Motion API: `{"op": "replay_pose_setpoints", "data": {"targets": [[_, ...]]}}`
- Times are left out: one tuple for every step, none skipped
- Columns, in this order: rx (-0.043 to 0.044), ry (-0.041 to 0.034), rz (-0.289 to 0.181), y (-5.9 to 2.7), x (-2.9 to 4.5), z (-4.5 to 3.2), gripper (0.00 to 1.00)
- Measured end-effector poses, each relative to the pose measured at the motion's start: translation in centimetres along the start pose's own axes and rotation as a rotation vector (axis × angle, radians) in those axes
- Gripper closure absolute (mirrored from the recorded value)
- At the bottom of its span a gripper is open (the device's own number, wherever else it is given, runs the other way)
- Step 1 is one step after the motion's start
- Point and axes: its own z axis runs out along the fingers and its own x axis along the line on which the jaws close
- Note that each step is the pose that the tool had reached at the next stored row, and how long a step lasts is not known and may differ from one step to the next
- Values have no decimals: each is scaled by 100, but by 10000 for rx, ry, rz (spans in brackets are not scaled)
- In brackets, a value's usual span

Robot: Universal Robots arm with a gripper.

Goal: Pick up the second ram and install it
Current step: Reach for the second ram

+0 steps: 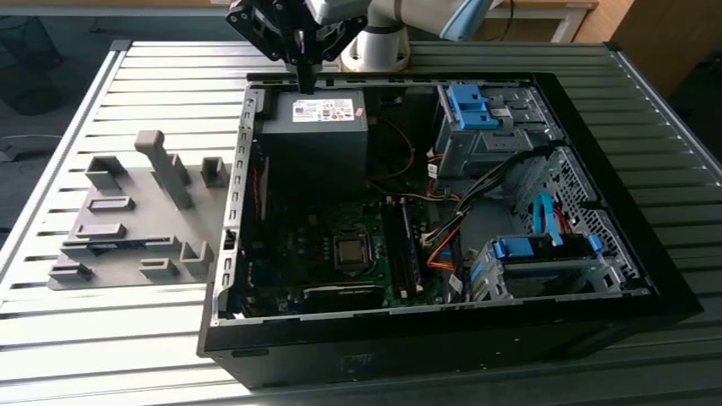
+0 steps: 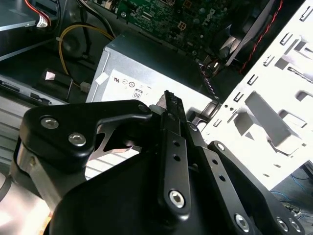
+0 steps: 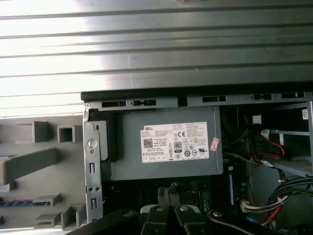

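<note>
Above the open case's (image 1: 587,127) far rim — over the power supply (image 1: 316,127) housed inside — the gripper (image 1: 306,83) hangs free, fingers (image 2: 169,105) pinched together.

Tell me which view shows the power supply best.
The first wrist view: the power supply faces the camera, its label whole. The exterior view shows it at an angle; in the second wrist view the gripper covers part of it.

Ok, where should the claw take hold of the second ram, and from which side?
Mid-length on its top long edge, coming straight down, jaws across the thin faces. The second ram appears to stand on edge between blocks of the grey fixture, so only that upper edge looks free.
</note>
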Motion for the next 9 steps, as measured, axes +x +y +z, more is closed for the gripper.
{"op": "replay_pose_setpoints", "data": {"targets": [[0,0,0,0,3,0,89],[0,0,0,0,5,0,89],[0,0,-1,-1,7,0,89],[1,0,0,-1,9,0,89],[0,0,0,-1,12,0,89],[0,0,0,-1,15,0,89],[0,0,0,-1,17,0,89],[0,0,0,-1,20,-1,89],[0,0,0,-2,23,-1,89]]}}
